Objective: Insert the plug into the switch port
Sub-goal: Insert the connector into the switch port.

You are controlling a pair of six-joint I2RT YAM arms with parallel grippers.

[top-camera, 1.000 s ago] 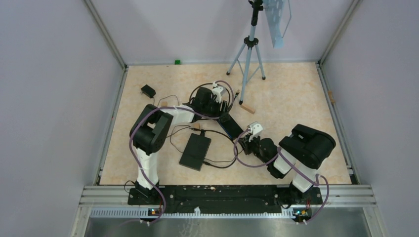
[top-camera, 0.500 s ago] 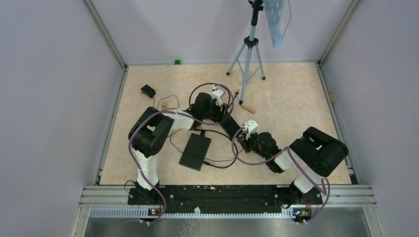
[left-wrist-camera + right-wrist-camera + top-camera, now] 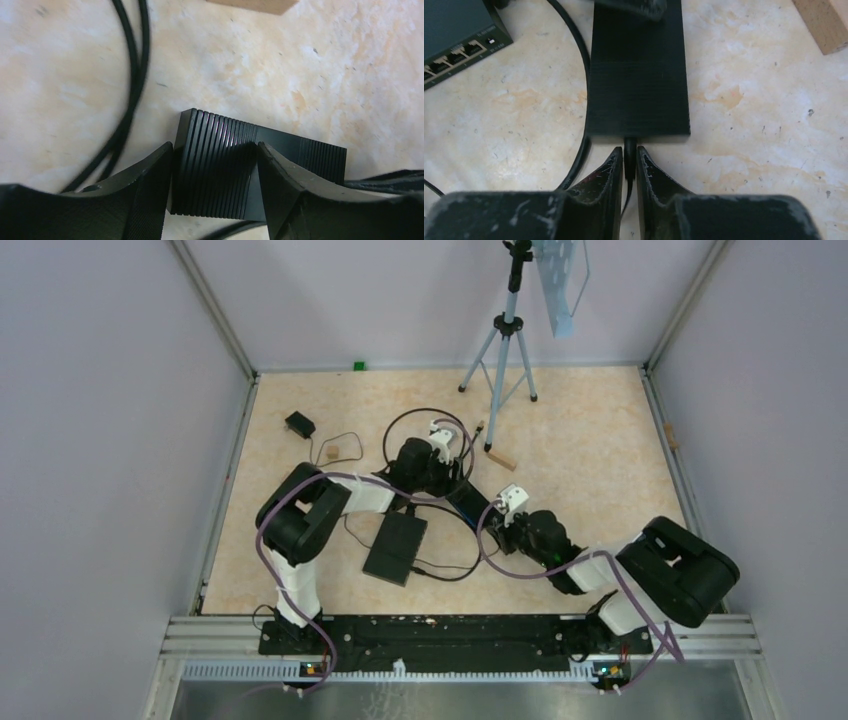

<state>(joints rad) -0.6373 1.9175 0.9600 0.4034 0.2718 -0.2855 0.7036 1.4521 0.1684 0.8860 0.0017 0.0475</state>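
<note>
From above, the left gripper [image 3: 452, 478] sat over the upper-left end of a black power brick [image 3: 468, 500] at mid-frame. The right gripper [image 3: 499, 524] met the brick's lower-right end. The brick's long axis ran from upper left to lower right. The network switch [image 3: 395, 545] lay just left of it, its long axis tilted from upper right to lower left. A black cable [image 3: 450, 577] met the switch's lower-right corner. Whether a plug was seated there was too small to tell.

In the left wrist view, the fingers [image 3: 145, 190] stood partly apart with the brick's ribbed end between them. One finger was at its left edge and the other lay across its top. We could not tell whether they clamped it.

In the right wrist view, the jaws stood almost together on the thin cord [image 3: 629, 147] where it left the brick's near end at lower centre. The brick ran straight up the frame, its cord outlet pointing down toward the gripper. The switch's ports [image 3: 466, 50] at upper left faced lower right. The plug itself we did not see.

We judged the plug light and rigid, and the cord limp and springy. The hold therefore belonged on the plug's moulded body just behind its tip, with its axis lined up with the port. The ribbed brick looked heavy enough to drag on the cord.
</note>
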